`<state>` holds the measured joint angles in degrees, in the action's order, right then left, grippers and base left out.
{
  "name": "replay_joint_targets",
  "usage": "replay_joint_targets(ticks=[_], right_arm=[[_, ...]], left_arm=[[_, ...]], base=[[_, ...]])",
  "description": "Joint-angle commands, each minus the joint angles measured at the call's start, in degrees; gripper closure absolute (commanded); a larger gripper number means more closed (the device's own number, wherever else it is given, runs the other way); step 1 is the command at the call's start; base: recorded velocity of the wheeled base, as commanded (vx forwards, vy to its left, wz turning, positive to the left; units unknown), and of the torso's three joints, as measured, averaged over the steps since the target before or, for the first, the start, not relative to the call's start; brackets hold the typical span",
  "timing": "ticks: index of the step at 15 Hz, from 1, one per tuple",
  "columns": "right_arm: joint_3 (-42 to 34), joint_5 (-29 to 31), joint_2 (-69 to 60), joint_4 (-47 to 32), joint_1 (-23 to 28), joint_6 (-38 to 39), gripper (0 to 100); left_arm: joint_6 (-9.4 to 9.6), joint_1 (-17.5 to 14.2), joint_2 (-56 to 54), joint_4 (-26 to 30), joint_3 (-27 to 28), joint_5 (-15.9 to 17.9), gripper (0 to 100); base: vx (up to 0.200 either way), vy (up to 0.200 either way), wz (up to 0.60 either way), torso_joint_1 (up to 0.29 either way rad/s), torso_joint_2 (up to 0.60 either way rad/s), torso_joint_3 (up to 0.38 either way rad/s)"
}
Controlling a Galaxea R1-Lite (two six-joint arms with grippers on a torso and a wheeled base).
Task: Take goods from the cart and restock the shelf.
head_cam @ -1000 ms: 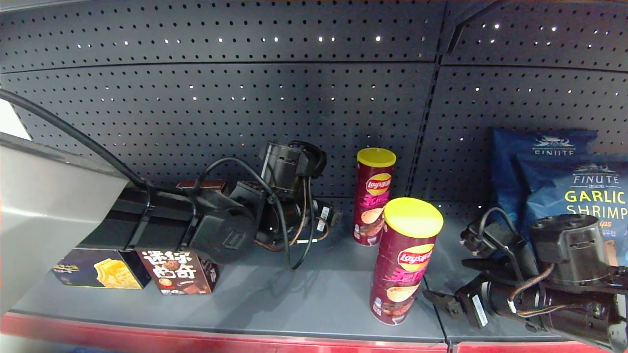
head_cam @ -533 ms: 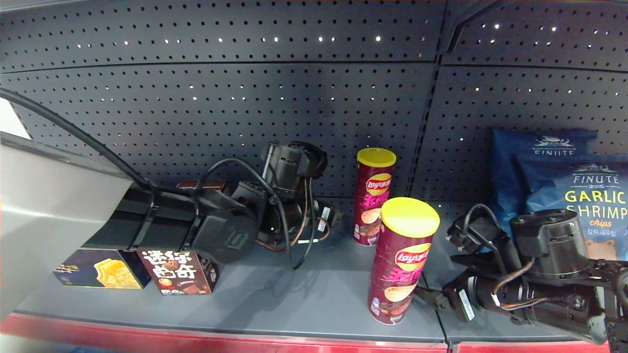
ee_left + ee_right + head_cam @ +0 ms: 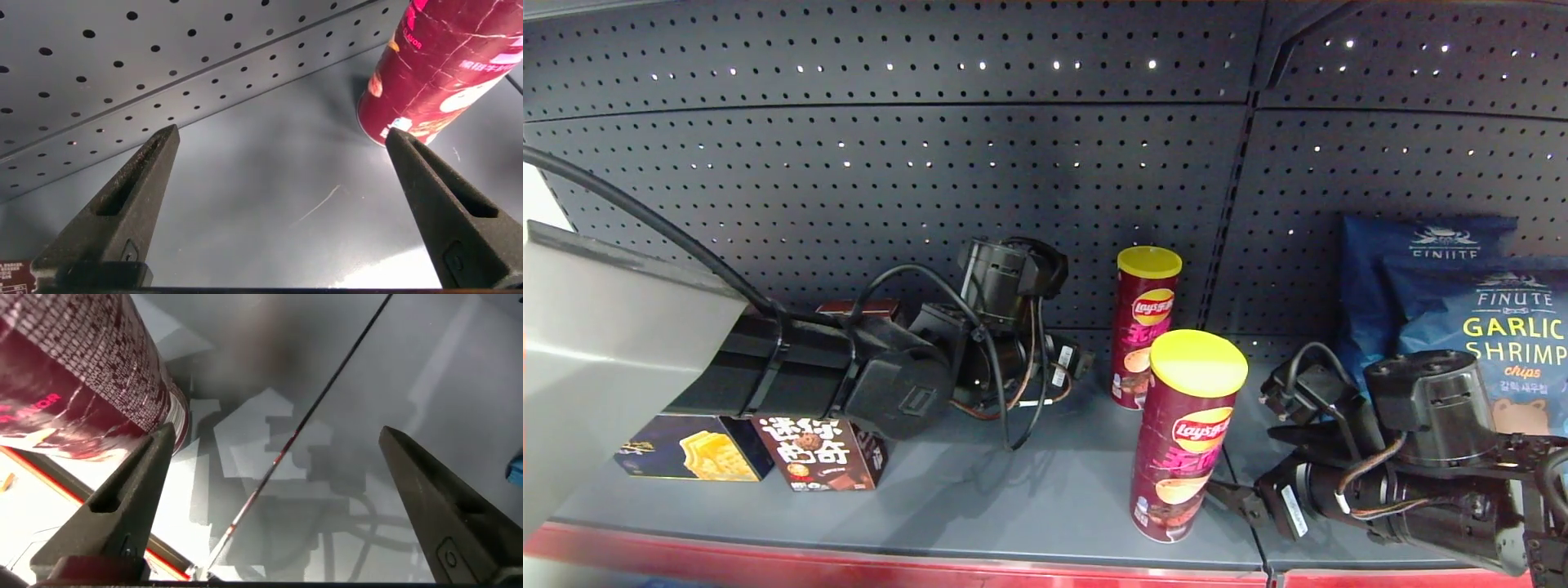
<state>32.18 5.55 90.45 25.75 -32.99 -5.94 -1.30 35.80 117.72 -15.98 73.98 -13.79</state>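
Here the front can (image 3: pixel 1188 433) makes the handiest landmark: a maroon tube of crisps with a yellow lid, standing upright on the grey shelf (image 3: pixel 1013 490) close to the front lip. This is the task's thing, and it is already on the shelf rather than in any grip.

The right gripper (image 3: pixel 276 437) sits low at the base of the front can, on the robot's right of it. Its fingers are spread wide and hold nothing. The can's lower wall lies just outside one finger, not between the two; whether that finger touches the wall cannot be told. Staying so low and close suggests the arm is placed to steady or nudge the can, since a tall, narrow tube would tip easily if caught higher up.

A rear can (image 3: pixel 1146 327) of the same kind stands just behind the front can, near the pegboard wall (image 3: pixel 931 204), so the two form a front-to-back row as a stocked facing should.

The left gripper (image 3: pixel 281 131) hovers above the shelf behind the front can and to the robot's left of it, its fingers also wide apart and empty, pointed toward the rear can's foot.

Well to the left of the front can sit a cracker box (image 3: pixel 690 457) and a cookie box (image 3: pixel 821 453). Blue snack bags (image 3: pixel 1478 327) lean behind it to the right.
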Motion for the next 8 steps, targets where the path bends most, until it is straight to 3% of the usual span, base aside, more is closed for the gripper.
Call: replay_joint_targets(ticks=[1,8], right_arm=[[-0.1,0.0,-0.1,0.0,-0.1,0.0,0],[-0.6,0.1,-2.0,0.1,1.8,0.0,0]], left_arm=[[-0.01,0.1,0.1,0.0,-0.1,0.0,0],[0.07,0.2,-0.6,0.0,0.0,-0.1,0]], base=[[0.000,0.000,0.00,0.000,0.00,0.000],[0.000,0.000,0.00,0.000,0.00,0.000]])
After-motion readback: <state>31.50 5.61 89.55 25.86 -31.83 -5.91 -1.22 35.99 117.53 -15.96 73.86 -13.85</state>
